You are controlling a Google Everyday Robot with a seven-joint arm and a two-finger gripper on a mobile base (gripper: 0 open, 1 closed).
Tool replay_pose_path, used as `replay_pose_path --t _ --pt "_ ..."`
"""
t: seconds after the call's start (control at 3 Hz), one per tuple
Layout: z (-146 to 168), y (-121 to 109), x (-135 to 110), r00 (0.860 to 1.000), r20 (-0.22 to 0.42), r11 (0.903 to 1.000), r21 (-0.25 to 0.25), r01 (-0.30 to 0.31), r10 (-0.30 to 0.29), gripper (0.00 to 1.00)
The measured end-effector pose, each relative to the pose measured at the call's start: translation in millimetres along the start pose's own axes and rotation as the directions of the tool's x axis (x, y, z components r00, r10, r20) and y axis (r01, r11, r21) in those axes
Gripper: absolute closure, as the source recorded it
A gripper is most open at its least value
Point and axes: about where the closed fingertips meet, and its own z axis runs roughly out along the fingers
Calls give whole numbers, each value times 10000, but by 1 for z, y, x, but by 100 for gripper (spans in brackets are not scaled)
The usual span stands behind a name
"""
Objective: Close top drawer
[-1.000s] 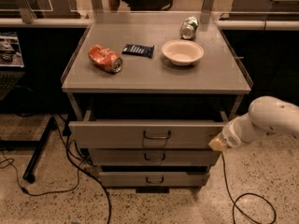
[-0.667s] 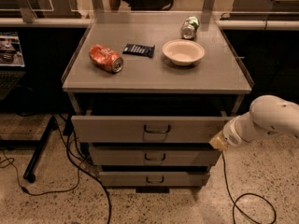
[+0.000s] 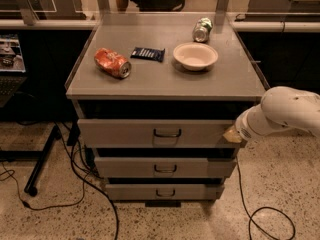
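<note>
The top drawer (image 3: 125, 133) is the widest grey front of the cabinet, with a small dark wire handle (image 3: 167, 133) at its centre. It stands slightly out from the cabinet, with a dark gap showing above it under the grey cabinet top (image 3: 165, 81). My gripper (image 3: 231, 135), at the end of the white arm (image 3: 285, 111), is against the right end of the drawer front.
On the cabinet top lie a crushed red can (image 3: 112, 62), a dark blue packet (image 3: 148, 53), a white bowl (image 3: 195, 56) and a green can (image 3: 202, 29). Two narrower drawers (image 3: 125, 166) sit below. Cables (image 3: 75, 184) and a black stand leg (image 3: 42, 159) lie on the floor at left.
The top drawer has slid further into the cabinet. My gripper has moved with it toward the cabinet.
</note>
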Motion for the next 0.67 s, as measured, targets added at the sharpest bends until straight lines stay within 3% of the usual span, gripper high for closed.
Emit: replay_pose_path --t 0.67 --pt "-1 -6 -2 10000 -38 9999 169 21 -21 100"
